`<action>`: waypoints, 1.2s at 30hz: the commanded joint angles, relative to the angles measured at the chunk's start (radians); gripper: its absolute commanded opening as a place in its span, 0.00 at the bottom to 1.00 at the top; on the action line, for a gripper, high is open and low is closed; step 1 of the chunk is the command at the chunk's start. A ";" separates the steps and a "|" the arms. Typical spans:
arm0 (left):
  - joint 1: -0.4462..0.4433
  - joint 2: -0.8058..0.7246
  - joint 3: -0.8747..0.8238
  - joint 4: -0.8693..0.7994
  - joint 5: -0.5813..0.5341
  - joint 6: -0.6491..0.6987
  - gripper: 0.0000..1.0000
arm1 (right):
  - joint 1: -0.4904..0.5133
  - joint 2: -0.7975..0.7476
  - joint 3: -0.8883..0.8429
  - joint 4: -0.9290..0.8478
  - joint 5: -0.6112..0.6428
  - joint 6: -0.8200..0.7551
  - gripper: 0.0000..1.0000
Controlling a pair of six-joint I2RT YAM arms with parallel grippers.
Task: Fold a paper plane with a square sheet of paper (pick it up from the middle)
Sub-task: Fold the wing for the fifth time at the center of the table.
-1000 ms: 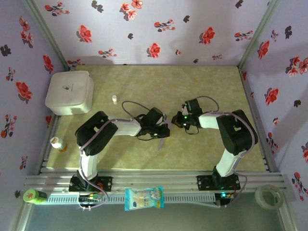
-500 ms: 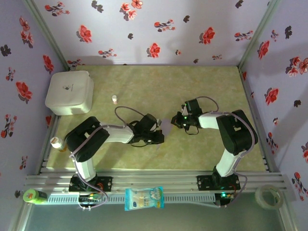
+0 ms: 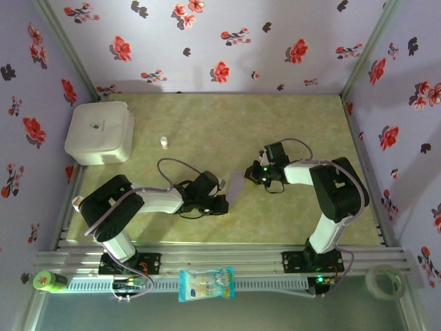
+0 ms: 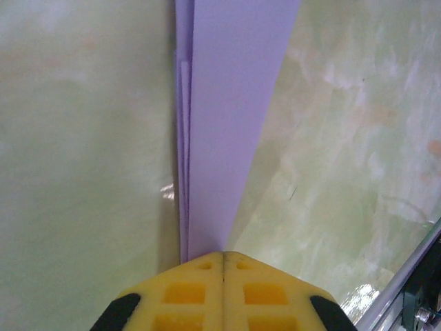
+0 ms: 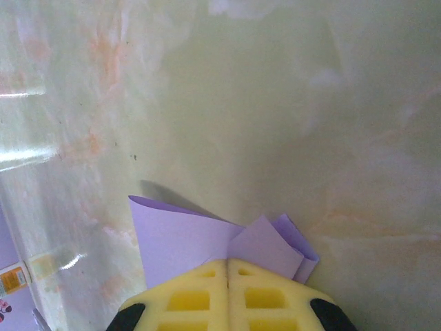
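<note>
Drawn back leftward since a second ago, my left gripper [image 4: 222, 256] presses down on one end of the paper plane [image 4: 227, 103] (folded lilac layers); my right gripper [image 5: 227, 262] pinches the other end, near the green tabletop's [image 3: 275, 124] middle.

Two claws [image 4: 222, 255] [image 5: 227, 261], one folded lilac sheet [image 4: 227, 103], one white box [image 3: 100, 132], one blue-and-white packet [image 3: 206, 284], one tape roll [image 3: 369, 281].

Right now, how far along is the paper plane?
Done: the paper is folded into a narrow, layered strip with a long crease. In hand: the right gripper is shut on one end of it; the left gripper only presses on it from above. Remaining: the wings look unopened, and the piece has not yet been released.
</note>
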 commanded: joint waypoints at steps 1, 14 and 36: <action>-0.024 -0.013 -0.064 -0.219 0.021 0.017 0.04 | -0.007 0.036 -0.028 -0.096 0.113 -0.020 0.00; -0.030 -0.143 -0.113 -0.221 -0.001 0.015 0.00 | -0.008 0.034 -0.028 -0.095 0.114 -0.014 0.00; 0.097 0.082 0.224 -0.006 0.004 -0.001 0.00 | -0.003 0.034 -0.029 -0.073 0.085 0.007 0.00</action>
